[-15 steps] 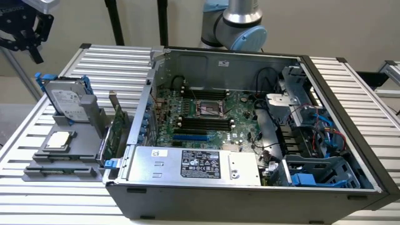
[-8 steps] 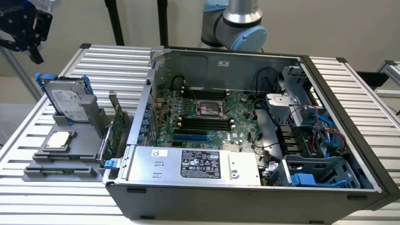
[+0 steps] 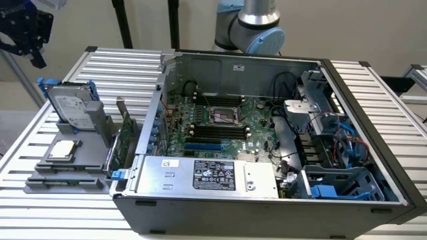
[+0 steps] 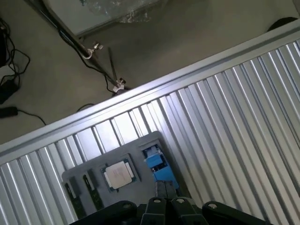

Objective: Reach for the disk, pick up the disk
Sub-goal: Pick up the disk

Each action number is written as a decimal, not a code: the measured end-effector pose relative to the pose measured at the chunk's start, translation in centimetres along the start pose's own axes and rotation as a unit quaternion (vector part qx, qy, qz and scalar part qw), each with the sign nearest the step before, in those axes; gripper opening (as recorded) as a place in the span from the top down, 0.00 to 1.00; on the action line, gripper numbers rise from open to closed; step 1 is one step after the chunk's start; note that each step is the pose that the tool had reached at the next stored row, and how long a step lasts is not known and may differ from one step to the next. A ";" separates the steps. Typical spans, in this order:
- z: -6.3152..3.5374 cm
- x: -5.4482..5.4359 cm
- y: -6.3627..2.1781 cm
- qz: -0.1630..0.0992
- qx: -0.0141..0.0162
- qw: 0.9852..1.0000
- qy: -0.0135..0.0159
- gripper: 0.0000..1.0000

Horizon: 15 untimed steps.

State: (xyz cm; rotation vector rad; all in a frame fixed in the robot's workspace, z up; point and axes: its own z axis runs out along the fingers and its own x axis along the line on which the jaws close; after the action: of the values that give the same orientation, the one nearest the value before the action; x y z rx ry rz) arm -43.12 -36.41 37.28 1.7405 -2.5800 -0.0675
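**Wrist view: clenched pincer, empty, facing the disk**

The pincer (image 4: 165, 187) has its fingers pressed together with nothing between them. Straight ahead of its tips, and apart from them, is the disk (image 4: 154, 161). The disk's blue carrier edge faces the pincer, and it is slotted on edge in a grey holder tray (image 4: 93, 171) on the ribbed aluminium table (image 4: 234, 117). Beside the disk, in the same tray, lies a square silver processor chip (image 4: 119, 176). In the exterior view the pincer hangs high over the table with the disk (image 3: 70, 105) well below it. The open computer case (image 3: 267, 212) sits farther off, toward the exterior view's right.
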 end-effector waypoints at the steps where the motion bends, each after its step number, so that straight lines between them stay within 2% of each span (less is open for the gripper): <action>1: 0.00 0.0 0.00 -0.007 0.000 1.000 0.000 0.89; 7: 0.01 0.0 -0.02 -0.048 0.000 0.999 0.002 0.89; 15: 0.02 -0.1 -0.31 -0.080 0.000 0.997 0.004 0.89</action>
State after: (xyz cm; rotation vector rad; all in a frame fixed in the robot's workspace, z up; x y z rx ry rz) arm -42.78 -36.41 37.24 1.9389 -2.4314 -0.0628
